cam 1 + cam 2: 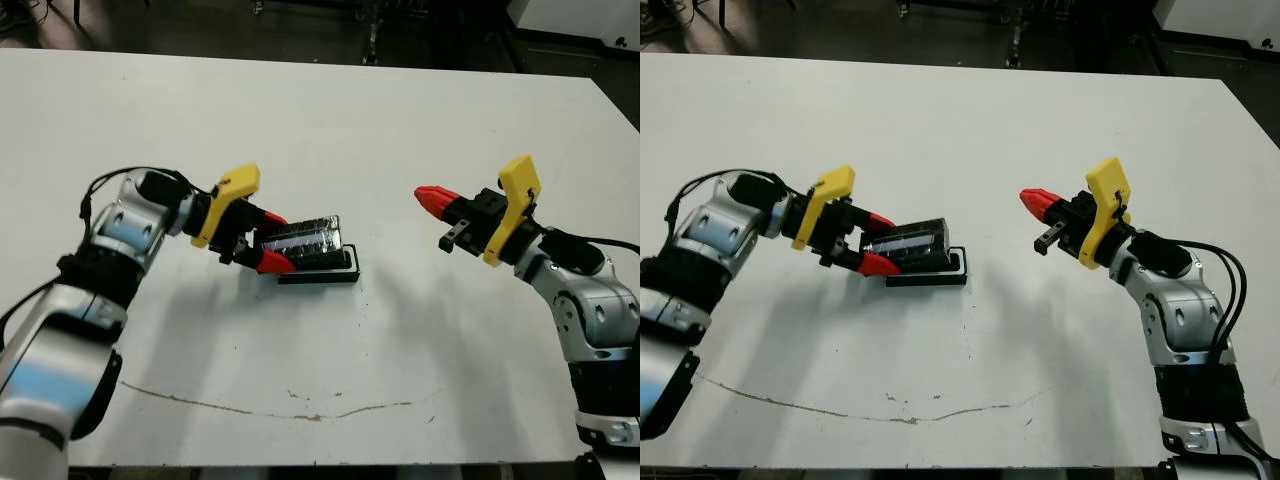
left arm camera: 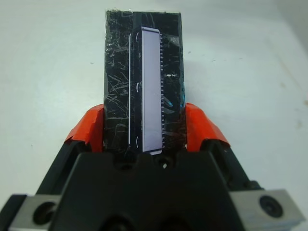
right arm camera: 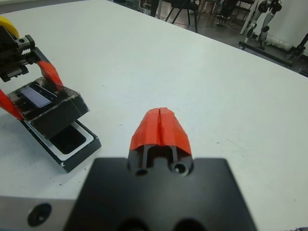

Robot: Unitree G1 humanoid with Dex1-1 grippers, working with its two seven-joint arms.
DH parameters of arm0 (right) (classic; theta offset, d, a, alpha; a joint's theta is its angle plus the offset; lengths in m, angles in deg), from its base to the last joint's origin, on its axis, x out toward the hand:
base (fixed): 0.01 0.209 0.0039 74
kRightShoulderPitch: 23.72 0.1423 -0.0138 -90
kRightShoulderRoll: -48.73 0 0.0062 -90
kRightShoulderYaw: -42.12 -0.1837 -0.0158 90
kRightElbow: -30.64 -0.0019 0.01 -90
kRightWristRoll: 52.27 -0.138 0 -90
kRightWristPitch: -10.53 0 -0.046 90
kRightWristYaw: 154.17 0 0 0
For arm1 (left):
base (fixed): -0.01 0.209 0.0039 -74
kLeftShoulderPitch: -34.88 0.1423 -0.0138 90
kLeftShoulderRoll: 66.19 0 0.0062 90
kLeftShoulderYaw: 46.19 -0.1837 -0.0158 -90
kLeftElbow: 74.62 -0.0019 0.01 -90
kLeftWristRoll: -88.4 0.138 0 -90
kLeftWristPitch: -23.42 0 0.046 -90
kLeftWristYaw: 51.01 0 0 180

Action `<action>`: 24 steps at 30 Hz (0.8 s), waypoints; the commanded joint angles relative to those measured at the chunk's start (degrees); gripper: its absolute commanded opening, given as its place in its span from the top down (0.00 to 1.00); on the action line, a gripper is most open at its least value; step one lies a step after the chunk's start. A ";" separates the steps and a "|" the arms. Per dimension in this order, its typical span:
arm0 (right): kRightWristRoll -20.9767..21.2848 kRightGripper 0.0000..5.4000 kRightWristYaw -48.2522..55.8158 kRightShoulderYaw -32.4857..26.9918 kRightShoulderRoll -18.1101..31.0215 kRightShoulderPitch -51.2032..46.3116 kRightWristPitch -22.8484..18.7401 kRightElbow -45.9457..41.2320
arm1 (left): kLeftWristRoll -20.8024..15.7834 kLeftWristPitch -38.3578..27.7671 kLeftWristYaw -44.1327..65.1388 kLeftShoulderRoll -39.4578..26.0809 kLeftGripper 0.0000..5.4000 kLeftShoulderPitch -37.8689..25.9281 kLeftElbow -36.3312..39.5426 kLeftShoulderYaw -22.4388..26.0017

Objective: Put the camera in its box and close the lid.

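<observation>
No readable brand or writing anywhere, as far as I can see; the only marks are faint scratches and a pale lavender printed strip on the lid (image 2: 143, 86).

The lid is a deep, box-shaped glossy black cover with a ribbed edge, and the left gripper (image 1: 262, 240) has its two red fingers (image 2: 199, 127) pinching it by its long sides. It's held tilted just above the box (image 3: 72, 142), overlapping the end nearer the left arm (can't tell whether its lower edge actually touches). The box is a small black tray with a white lining, sitting flat on the white table (image 1: 330, 120) around the middle. Its inside looks dark in the right wrist view; I can't tell whether that's the camera.

The right gripper (image 3: 160, 126) hangs off to the right, well apart from the box, red fingertips pressed together on nothing.
</observation>
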 commanded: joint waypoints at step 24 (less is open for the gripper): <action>0.56 1.00 -0.46 0.03 0.40 -1.27 1.01 -0.03 | -0.59 16.45 2.38 0.55 0.42 -2.02 -0.65 -3.15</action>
